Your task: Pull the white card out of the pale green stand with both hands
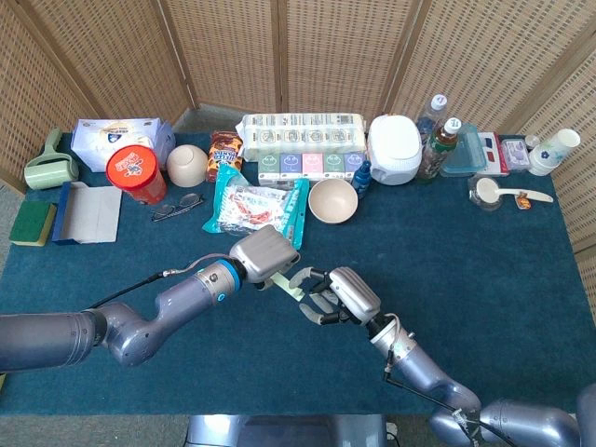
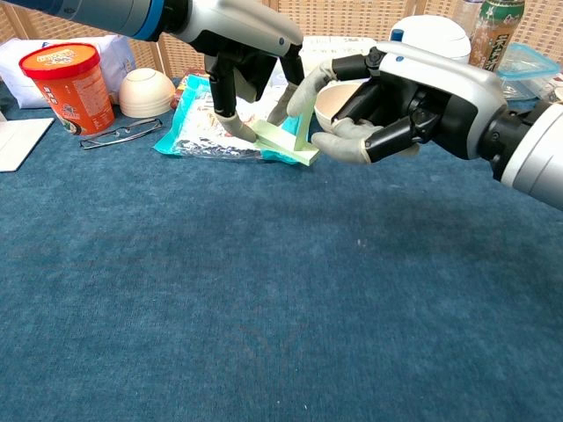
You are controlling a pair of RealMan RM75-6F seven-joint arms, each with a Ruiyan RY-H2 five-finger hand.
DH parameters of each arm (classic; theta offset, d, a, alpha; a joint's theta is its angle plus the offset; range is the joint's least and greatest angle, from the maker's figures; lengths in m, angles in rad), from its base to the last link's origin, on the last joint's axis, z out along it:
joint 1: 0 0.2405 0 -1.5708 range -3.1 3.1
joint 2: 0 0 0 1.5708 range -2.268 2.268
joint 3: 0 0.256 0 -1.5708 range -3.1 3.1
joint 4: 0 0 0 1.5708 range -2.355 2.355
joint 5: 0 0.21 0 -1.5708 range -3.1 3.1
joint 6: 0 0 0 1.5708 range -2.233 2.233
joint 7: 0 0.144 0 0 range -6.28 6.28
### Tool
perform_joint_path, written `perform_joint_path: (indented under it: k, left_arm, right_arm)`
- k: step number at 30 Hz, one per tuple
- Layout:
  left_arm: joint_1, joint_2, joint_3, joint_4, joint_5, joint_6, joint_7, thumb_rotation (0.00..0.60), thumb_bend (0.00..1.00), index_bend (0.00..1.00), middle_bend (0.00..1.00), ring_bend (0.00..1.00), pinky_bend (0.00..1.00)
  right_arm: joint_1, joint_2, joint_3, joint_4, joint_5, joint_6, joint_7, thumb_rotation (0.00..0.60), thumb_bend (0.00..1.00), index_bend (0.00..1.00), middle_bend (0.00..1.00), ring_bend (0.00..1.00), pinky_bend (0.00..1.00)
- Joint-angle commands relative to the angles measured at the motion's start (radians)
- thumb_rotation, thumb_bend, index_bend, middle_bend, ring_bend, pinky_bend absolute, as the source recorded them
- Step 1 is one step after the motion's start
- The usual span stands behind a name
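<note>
Left hand [image 2: 251,53] is on the pale green stand [image 2: 286,145], fingertips [image 2: 237,128] planted on its flat base, another finger against the upright back, so that hand is bracing and gripping the stand in the air above the blue tablecloth [image 2: 264,308]. In the head view the same left hand [image 1: 265,256] sits just in front of the snack packet [image 1: 256,207], with the stand [image 1: 291,288] poking out between the two hands.

Right hand [image 2: 396,101] comes in from the other side, thumb and a finger reaching toward the top edge of the stand's upright. Fingers are parted, curled a little, close to the upright and possibly touching it, but I cannot tell from either view whether they have actually pinched anything. Head view shows the right hand [image 1: 337,298] right next to the stand, which is held up off the table.

The white card itself? Hard to pick out: it is presumably tucked against the upright, hidden by fingers or too thin to see, and no white sheet shows clear of the stand.

So, my read: the stand is secured, the approach is made, and the real work is left. The right hand needs a firm pinch on the card's edge, then a pull up and away while the left holds the base in the air
</note>
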Motion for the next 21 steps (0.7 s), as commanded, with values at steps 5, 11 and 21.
perform_joint_path:
  k: [5, 11, 21]
  left_arm:
    - [-0.004, 0.003, 0.008, -0.005, 0.004, 0.000, -0.006, 0.600, 0.38, 0.69, 1.00, 1.00, 1.00]
    - [-0.004, 0.010, 0.013, -0.010, 0.010, 0.005, -0.011, 0.600, 0.38, 0.69, 1.00, 1.00, 1.00]
    - [-0.013, 0.008, 0.022, -0.011, 0.004, 0.008, -0.012, 0.600, 0.38, 0.68, 1.00, 1.00, 1.00]
  right_arm:
    - [-0.001, 0.003, 0.002, 0.007, 0.006, 0.006, 0.002, 0.600, 0.41, 0.44, 0.95, 1.00, 0.97]
    - [0.000, 0.006, 0.002, 0.006, 0.006, 0.011, 0.006, 0.600, 0.41, 0.47, 0.95, 1.00, 0.97]
    - [0.005, 0.003, 0.000, 0.005, 0.007, 0.010, 0.003, 0.600, 0.41, 0.51, 0.96, 1.00, 0.97]
